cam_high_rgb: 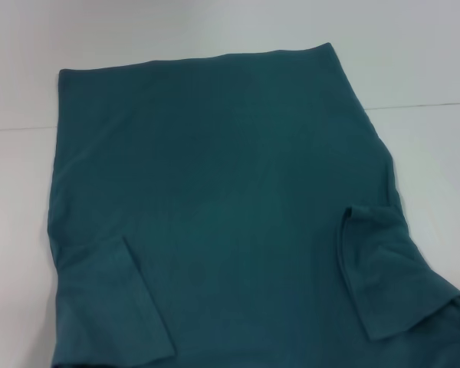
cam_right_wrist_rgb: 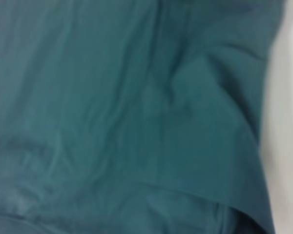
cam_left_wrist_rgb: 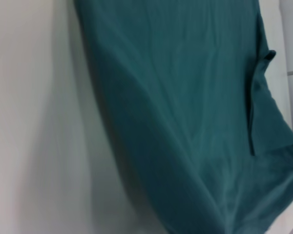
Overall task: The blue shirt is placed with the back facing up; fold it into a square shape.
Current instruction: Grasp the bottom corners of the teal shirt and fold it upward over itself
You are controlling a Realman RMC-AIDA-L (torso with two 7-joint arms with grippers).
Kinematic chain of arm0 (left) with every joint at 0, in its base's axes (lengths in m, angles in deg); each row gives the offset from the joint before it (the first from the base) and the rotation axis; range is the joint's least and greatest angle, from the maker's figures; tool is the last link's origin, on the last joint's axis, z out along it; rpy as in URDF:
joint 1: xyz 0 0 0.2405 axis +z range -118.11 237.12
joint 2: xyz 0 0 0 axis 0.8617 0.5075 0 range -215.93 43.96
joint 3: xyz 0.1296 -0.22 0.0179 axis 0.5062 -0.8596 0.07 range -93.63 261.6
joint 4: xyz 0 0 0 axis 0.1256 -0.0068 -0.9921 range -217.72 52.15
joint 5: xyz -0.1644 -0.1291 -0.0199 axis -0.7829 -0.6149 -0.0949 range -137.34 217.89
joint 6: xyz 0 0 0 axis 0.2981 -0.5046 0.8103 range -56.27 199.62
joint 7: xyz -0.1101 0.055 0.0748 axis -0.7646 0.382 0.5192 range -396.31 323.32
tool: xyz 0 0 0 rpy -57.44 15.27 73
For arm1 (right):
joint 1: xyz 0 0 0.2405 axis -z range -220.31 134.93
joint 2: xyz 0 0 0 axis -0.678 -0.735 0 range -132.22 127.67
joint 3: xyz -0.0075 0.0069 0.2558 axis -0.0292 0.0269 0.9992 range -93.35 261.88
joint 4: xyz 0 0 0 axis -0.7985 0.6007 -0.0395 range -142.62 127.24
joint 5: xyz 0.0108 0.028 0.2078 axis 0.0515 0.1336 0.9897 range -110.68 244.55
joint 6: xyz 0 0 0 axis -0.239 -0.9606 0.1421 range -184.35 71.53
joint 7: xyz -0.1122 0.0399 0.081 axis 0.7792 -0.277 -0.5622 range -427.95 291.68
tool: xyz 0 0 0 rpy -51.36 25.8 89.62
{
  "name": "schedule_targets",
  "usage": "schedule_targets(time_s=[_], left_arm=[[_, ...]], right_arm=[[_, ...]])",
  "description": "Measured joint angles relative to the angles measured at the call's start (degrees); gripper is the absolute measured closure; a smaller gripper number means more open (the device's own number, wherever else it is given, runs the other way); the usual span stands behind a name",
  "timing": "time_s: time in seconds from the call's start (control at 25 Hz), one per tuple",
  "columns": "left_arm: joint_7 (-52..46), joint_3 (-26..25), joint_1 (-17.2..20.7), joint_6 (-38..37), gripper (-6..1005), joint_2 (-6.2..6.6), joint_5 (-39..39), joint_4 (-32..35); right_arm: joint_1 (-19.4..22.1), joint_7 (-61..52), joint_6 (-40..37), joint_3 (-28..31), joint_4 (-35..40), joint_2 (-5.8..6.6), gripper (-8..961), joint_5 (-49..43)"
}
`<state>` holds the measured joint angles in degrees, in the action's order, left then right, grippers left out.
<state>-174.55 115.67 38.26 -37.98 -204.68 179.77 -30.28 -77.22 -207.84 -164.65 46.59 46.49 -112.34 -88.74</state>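
setting: a bare test bench, more lab or robot work cell than home. the work surface is a plain white table, matte and unmarked, with a thin straight seam line running across it at the far side, as where two panels or sheets meet. the only thing laid on it is the blue shirt, spread flat. lighting is even and diffuse with soft shadows. no walls, furniture or room detail enter any view, so the exact kind of room cannot be told.
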Motion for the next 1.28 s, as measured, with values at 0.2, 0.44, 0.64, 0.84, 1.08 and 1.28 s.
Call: schedule_targets(time_s=[0.2, 0.44, 0.64, 0.84, 1.08, 1.28], left_arm=[[0.19, -0.02, -2.72, -2.06, 972, 0.71, -6.22, -0.6], [-4.02, -2.56, -8.27, -0.45, 973, 3.62, -10.33, -4.79], [-7.4, -2.17, -12.69, 6.37, 973, 5.45, -9.54, -6.6], [-8.87, -1.45, -16.77, 12.19, 972, 6.65, -7.13, -8.69], [-11.53, -0.53, -19.45, 20.53, 972, 6.72, -5.89, -8.92], [-12.65, -0.29, -21.52, 25.61, 972, 6.62, -6.02, -9.59]], right_arm=[[-0.65, 1.39, -1.37, 1.39, 0.03, 0.17, 918, 8.73], [-1.58, 0.35, 2.55, 4.05, -0.51, 1.92, 918, 17.44], [-2.47, -1.3, 5.97, 7.18, -0.54, 1.81, 917, 18.34], [-2.59, -2.6, 8.28, 7.56, -0.58, 1.78, 917, 21.02], [-2.97, -4.47, 16.15, 7.81, -0.58, 1.31, 918, 21.58], [-3.55, -4.56, 23.37, 7.66, -0.72, 0.33, 918, 23.03]])
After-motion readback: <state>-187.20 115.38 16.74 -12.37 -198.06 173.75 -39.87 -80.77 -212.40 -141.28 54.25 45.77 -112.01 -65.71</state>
